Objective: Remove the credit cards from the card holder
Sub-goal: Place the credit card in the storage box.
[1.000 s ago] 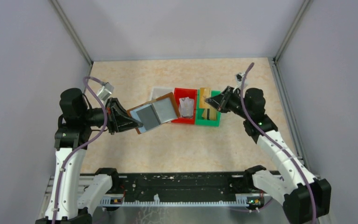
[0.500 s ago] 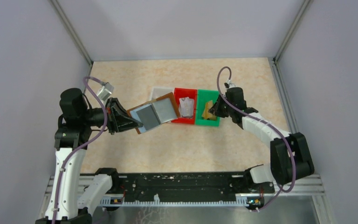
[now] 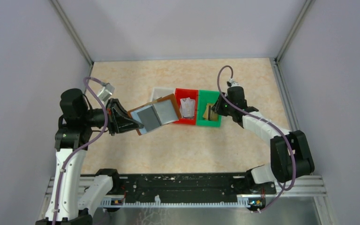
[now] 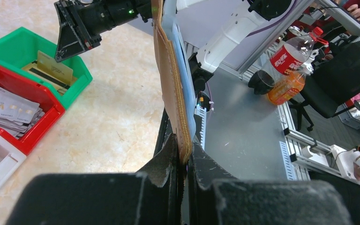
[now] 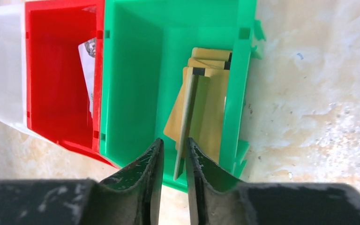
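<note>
Leftmost, the white bin has its contents mostly hidden; the red bin beside it holds a stack of silvery cards, and the green bin holds gold cards. The left gripper, its arm reaching rightward, is clamped on one edge of the brown card holder, held open just left of the bins. The right gripper hangs over the green bin, jaws slightly parted around an upright gold card, with a gap showing beside it. The top silvery card reads "VIP".
</note>
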### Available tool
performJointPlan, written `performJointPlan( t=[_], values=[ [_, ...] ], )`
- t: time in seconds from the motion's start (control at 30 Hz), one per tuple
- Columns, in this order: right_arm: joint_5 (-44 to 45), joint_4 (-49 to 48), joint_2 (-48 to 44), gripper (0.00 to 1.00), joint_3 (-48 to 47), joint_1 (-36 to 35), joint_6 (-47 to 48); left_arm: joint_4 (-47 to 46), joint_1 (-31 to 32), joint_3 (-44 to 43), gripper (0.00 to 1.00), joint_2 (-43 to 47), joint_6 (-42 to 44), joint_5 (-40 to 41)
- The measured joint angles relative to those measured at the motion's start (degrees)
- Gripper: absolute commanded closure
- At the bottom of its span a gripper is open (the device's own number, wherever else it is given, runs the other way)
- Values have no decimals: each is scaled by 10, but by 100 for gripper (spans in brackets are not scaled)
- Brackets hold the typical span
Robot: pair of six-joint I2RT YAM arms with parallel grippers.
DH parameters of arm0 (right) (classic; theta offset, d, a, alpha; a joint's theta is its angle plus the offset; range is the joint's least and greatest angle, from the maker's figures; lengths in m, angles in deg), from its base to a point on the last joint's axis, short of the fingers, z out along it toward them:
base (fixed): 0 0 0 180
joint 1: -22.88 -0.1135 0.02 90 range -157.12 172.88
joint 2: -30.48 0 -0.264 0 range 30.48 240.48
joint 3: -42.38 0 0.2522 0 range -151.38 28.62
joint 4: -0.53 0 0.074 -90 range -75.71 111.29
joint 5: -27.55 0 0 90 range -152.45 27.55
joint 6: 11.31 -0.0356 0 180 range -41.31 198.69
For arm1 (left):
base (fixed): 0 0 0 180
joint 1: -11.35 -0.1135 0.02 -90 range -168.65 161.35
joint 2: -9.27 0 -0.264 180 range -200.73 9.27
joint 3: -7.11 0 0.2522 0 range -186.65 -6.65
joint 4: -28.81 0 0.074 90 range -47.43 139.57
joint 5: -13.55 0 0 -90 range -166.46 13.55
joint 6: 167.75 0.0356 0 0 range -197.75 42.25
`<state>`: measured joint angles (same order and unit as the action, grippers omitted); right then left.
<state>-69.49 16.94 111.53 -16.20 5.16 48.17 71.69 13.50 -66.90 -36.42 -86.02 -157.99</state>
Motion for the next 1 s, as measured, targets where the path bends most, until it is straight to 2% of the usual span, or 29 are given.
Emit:
performJointPlan(
  t=[0.07, 0.2, 0.4, 0.5, 0.63, 0.8, 1.0],
  values=[
    [11, 9, -14, 64, -2, 0, 3, 0, 0, 0, 100, 0, 0, -2],
    [29, 26, -65, 56, -6, 0, 7, 0, 0, -1, 100, -2, 0, -8],
    [39, 65, -153, 29, -61, -10, 14, 0, 0, -1, 100, -5, 0, -15],
    [5, 64, -188, 18, -107, -27, 14, 0, 0, -1, 100, -5, 0, -16],
    [-104, -4, -226, 3, -141, -55, -16, 0, 0, -1, 100, -6, 0, -19],
    [-240, -145, -235, 1, -132, -122, -82, 0, 0, -1, 100, -6, 0, -21],
    [-315, -196, -220, 1, -126, -224, -87, 0, 0, -1, 100, -6, 0, -21]
  ],
)
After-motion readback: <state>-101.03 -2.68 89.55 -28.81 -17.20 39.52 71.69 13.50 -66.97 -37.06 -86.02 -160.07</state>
